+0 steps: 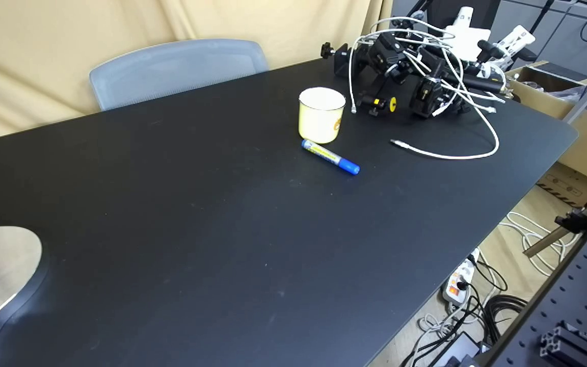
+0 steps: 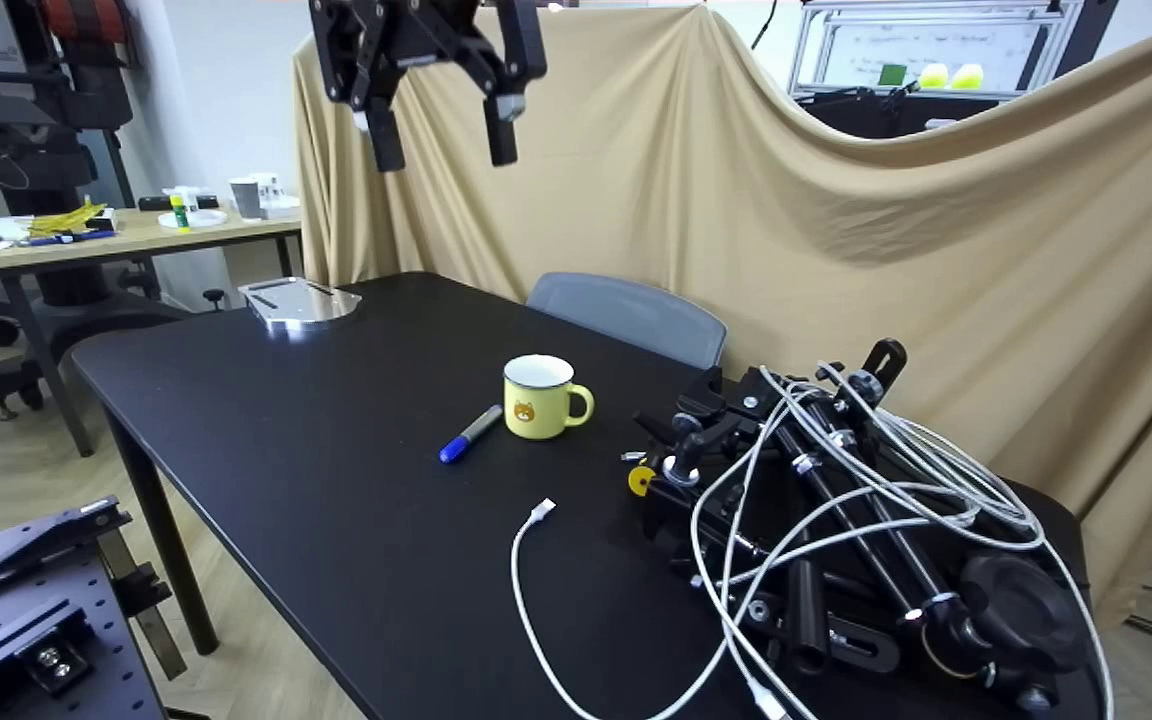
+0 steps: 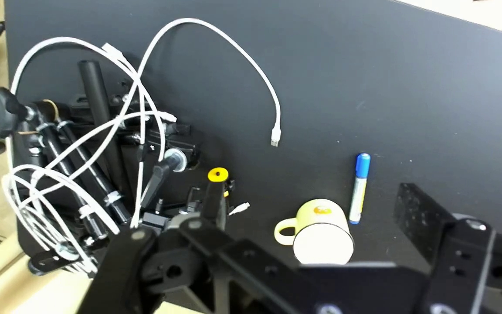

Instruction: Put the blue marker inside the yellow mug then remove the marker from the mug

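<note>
The pale yellow mug (image 1: 318, 123) stands upright on the black table, also in an exterior view (image 2: 534, 412) and in the wrist view (image 3: 316, 213), with its handle and a small bear print showing. The blue marker (image 1: 330, 156) lies flat on the table close beside the mug, with a small gap between them in the wrist view (image 3: 359, 188). It has a blue cap and a pale, yellowish barrel, and shows in an exterior view too (image 2: 471, 434). My gripper (image 2: 446, 155) is open and empty, high above the table. Its fingers in the wrist view (image 3: 311, 194) are wide apart.
A heap of black clamps and stands (image 2: 836, 520) with white cables (image 1: 451, 155) lies at the table's end near the mug. A silver metal plate (image 2: 301, 303) is at the opposite end. A grey chair (image 1: 181, 71) stands against the table edge before a beige curtain (image 2: 636, 150).
</note>
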Controlling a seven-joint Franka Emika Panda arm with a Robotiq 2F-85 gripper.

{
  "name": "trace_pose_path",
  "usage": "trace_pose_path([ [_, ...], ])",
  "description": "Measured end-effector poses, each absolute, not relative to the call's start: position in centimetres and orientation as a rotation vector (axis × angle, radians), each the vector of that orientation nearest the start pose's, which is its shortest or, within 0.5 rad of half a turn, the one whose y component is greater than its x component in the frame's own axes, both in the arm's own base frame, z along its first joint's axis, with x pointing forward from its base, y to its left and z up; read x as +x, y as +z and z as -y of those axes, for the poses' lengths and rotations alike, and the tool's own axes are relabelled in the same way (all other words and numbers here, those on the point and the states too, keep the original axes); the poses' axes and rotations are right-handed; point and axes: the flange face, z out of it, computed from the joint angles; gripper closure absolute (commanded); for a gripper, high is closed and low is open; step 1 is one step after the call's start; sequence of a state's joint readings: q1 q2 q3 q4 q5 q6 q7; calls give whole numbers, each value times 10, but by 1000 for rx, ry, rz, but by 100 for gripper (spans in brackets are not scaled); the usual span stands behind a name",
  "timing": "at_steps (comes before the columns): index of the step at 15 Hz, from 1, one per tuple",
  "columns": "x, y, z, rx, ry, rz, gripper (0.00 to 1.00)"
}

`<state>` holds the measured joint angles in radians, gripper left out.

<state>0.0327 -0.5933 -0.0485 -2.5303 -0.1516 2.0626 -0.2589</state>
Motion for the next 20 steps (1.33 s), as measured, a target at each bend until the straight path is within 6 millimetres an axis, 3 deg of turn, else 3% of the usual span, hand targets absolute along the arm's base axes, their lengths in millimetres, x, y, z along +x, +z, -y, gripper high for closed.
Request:
trace_pose_path([
  [4,417,427,-30,-3175,-228,566,0],
  [8,436,375,-67,-3166,-209,310,0],
  [12,439,334,-93,-3163,-113,136,0],
  [20,440,324,-95,-3167,-84,167,0],
])
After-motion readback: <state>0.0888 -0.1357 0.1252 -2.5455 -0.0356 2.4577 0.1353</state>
